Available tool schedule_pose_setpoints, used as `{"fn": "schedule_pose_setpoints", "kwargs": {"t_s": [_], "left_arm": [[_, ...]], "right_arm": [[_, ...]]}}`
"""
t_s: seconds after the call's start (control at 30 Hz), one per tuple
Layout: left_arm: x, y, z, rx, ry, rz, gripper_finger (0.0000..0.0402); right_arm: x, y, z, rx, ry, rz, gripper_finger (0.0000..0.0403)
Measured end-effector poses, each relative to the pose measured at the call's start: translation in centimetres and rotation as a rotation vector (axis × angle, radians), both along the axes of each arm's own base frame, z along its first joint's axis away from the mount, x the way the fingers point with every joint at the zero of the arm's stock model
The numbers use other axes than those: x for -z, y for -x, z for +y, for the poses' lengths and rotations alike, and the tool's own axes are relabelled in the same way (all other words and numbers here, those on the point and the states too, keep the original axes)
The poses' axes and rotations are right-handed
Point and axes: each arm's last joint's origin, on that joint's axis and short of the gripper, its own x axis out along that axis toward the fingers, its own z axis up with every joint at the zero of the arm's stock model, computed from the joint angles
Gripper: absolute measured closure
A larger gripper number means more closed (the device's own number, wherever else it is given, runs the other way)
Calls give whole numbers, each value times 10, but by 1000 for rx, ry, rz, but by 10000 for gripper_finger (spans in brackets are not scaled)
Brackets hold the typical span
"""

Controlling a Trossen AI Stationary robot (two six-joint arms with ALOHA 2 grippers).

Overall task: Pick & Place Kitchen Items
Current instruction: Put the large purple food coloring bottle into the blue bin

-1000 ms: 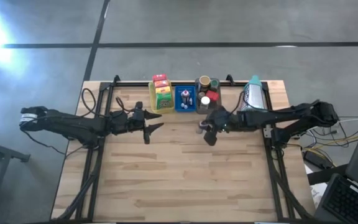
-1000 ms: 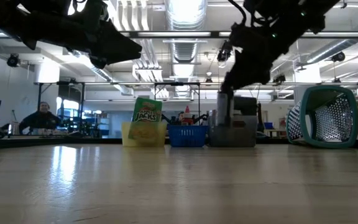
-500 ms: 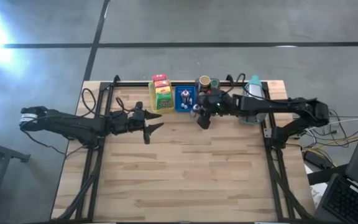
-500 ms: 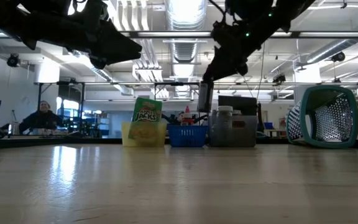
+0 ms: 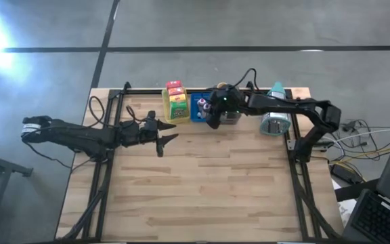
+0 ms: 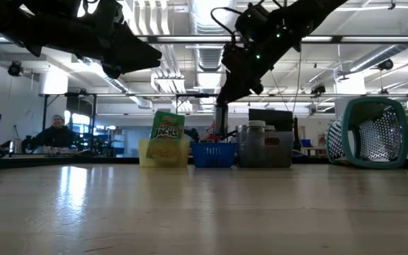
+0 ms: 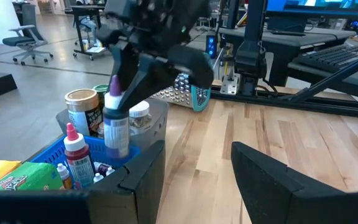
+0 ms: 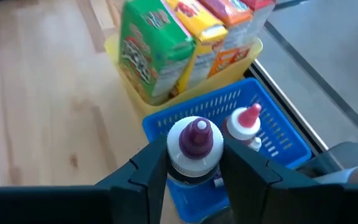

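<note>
Since a second before, my right hand (image 8: 194, 168) had swung from the grey tray to the blue tray (image 8: 278, 134) at the desk's far edge, clamped on a purple-capped bottle (image 8: 194, 146). Placing was underway; next I judged lowering and releasing. My left hand (image 5: 162, 140) waited half-open, empty.

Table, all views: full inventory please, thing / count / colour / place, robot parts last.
yellow tray: 1, yellow, far edge of table, left of the blue one
snack boxes: several upright in the yellow tray; green, yellow, orange, red
blue tray: 1, blue, between yellow and grey trays
red-capped bottle: 1, white with red tip, in the blue tray
grey tray: 1, grey, right of the blue tray, holds jars
brown-lidded jar: 1, in the grey tray
teal basket: 1, teal, on its side at the table's right edge
person: 1, seated in the room behind
purple-capped bottle: 1, white, held over the blue tray
right gripper: shut on that bottle
left gripper: open, over bare table
</note>
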Motion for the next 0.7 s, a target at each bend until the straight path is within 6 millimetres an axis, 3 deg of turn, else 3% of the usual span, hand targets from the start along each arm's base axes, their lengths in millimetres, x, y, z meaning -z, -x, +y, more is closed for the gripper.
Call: {"fn": "schedule_pose_setpoints", "kwargs": {"t_s": [0.3,0.47,0.7], "left_arm": [[0,0,0,0,0,0,211],[0,0,0,0,0,0,211],[0,0,0,0,0,0,211]], "right_arm": [[14,3,-12,27,-10,41,287],[16,4,-13,34,-13,37,271],[27,7,-11,35,-14,37,288]]}}
